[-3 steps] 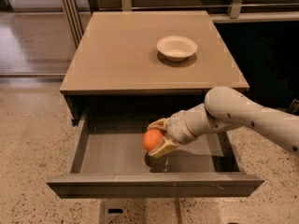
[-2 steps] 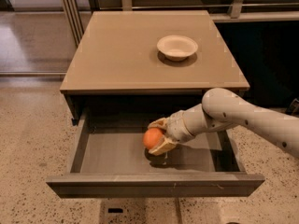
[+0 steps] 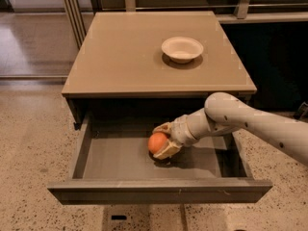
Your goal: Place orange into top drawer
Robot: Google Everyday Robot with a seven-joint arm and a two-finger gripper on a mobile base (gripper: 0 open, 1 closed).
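Your gripper point(image 3: 160, 141) is down inside the open drawer point(image 3: 159, 190), a little right of the middle and closer to the back of the drawer than to its front panel. Its two tan fingers point(image 3: 166, 152) are spread just wide enough to take the orange point(image 3: 155, 142) between them. One finger lies on the far side of the fruit and the other lies on its near side, and both press against the skin. So your hand has the orange in its grasp, with the fruit showing at the fingertips on the side facing the left wall of the drawer.

The orange sits low in the drawer, over the bare grey bottom, with a dark shadow right beneath it and the near finger. You cannot tell from this view whether the fruit or that finger touches the bottom.

Your arm point(image 3: 250, 124) comes in from the right and crosses above the drawer's right wall. The wrist passes under the front edge of the cabinet top point(image 3: 134, 52).

The drawer is pulled well out. On the cabinet top a cream bowl point(image 3: 182, 48) stands toward the back right, well apart from your hand.
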